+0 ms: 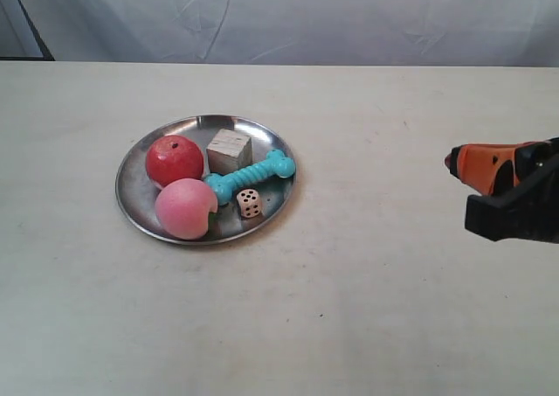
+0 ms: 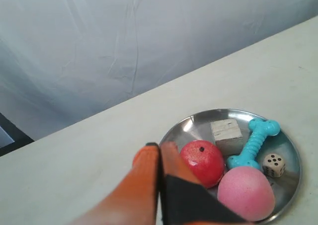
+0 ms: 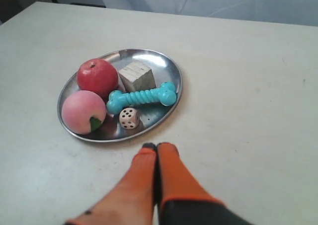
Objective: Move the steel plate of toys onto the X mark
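The steel plate (image 1: pixel 262 135) lies left of the table's middle and holds the red apple (image 1: pixel 175 160), pink peach (image 1: pixel 185 208), wooden cube (image 1: pixel 230 149), teal bone (image 1: pixel 251 176) and die (image 1: pixel 250 203). My right gripper (image 3: pixel 156 146) is shut and empty, high above the table, well to the right of the steel plate (image 3: pixel 159 61). My left gripper (image 2: pixel 160 146) is shut and empty too, hanging high above the table, well away from the plate. I cannot make out the X mark in any view.
The arm at the exterior view's right shows its orange gripper (image 1: pixel 450 161) at the frame's edge, well apart from the plate. A pale cloth backdrop (image 1: pixel 288 16) hangs behind the table's far edge.
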